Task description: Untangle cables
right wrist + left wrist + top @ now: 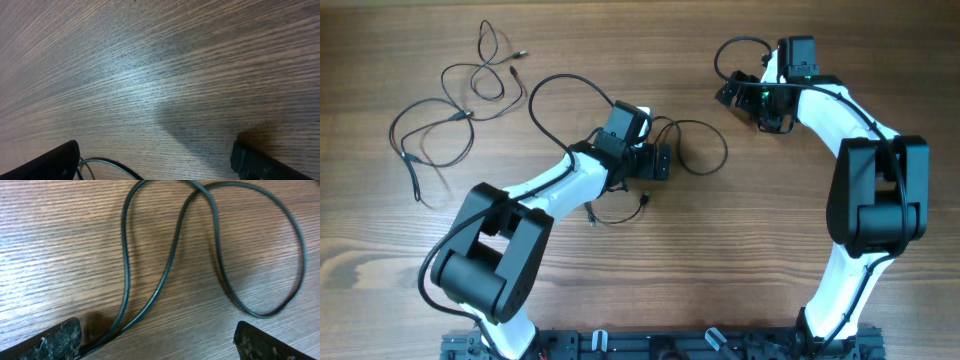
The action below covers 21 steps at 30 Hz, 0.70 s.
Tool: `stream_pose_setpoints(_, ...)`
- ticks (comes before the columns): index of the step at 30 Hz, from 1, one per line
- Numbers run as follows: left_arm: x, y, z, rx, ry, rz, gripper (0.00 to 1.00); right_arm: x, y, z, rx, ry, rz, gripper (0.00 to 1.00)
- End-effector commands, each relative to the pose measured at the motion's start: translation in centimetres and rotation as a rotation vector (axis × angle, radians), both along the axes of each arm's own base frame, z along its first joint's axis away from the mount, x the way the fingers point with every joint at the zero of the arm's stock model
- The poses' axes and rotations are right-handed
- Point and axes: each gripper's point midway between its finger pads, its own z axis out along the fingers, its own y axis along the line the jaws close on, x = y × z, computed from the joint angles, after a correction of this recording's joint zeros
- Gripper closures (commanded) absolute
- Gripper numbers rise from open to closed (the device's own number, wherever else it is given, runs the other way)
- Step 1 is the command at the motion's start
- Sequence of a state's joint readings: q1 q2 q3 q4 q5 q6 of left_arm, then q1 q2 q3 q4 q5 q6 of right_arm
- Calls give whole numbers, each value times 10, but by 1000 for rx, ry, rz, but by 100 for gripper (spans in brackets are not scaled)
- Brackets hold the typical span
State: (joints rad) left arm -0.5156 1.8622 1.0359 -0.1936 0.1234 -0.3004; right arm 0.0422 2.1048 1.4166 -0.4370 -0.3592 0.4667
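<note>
A loose bunch of thin black cables (450, 105) lies at the table's far left. One cable loop (705, 150) lies just right of my left gripper (668, 160). In the left wrist view this loop (220, 265) curls over the wood, and two of its strands run down close beside the left finger (60, 340). The left gripper (160, 345) is open and holds nothing. Another thin cable with small plug tips (620, 212) lies just below the left wrist. My right gripper (748, 108) hovers at the upper right, open (157, 162) and empty, with a dark strand (107, 164) near its left finger.
A thicker black cable of the left arm (555, 88) arcs over the table behind its wrist. A similar one (740, 45) loops beside the right wrist. Bare wooden tabletop (720, 260) lies between the two arms.
</note>
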Motion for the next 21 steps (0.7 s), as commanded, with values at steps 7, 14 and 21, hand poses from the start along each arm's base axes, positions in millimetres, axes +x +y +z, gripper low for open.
stream_pose_setpoints(7, 17, 18, -39, 148, -60, 9, 43, -3, -16, -17, -69, 28, -45, 0)
stream_pose_setpoints(14, 17, 16, -39, 152, -67, -7, 67, -3, -16, -17, -69, 28, -46, 0)
stream_pose_setpoints(21, 2, 23, -38, 322, -24, -136, 67, -3, -16, -17, -69, 27, -46, 0)
